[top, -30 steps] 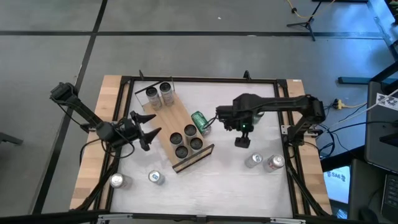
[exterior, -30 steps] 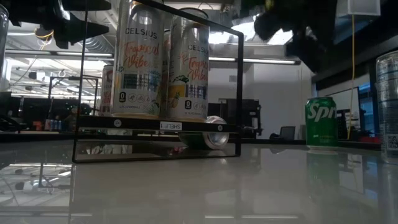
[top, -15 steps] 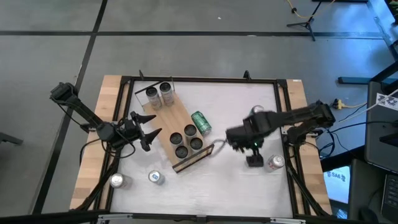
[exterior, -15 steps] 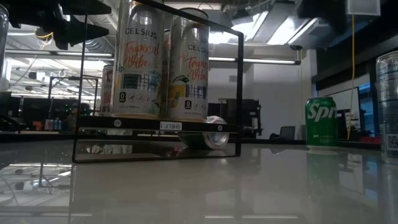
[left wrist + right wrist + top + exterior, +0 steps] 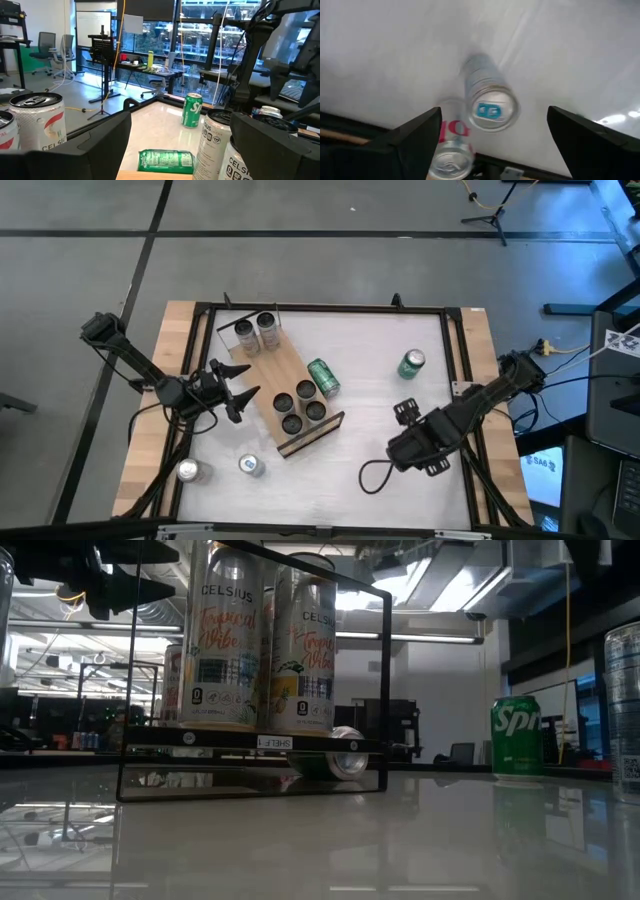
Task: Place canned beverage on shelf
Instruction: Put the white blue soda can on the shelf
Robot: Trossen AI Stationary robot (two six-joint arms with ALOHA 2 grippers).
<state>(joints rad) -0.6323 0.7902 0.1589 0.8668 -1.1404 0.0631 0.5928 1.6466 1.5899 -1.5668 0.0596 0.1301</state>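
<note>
The shelf (image 5: 296, 392), a light-wood board, lies slantwise at the table's middle left. Two cans (image 5: 255, 330) stand at its far end and several dark-topped cans (image 5: 301, 406) at its near end. A green can (image 5: 322, 377) lies on its side by the shelf's right edge, and another green can (image 5: 411, 363) stands upright at the far right. My right gripper (image 5: 495, 109) hangs open, pointing down, above two upright cans (image 5: 490, 102) at the near right without touching them; my arm hides them in the high view. My left gripper (image 5: 236, 386) waits open just left of the shelf.
Two silver cans (image 5: 187, 471) (image 5: 250, 465) stand near the table's near left corner. A black frame (image 5: 320, 308) runs round the white tabletop. A cable loop (image 5: 373, 476) hangs beside my right arm. Open white surface lies between the shelf and the right-hand cans.
My right gripper has swung from beside the upright green can toward the table's near right corner, rolling as it went, and now hangs over the two cans there. The upright green can has come into view behind it. No can has moved.
</note>
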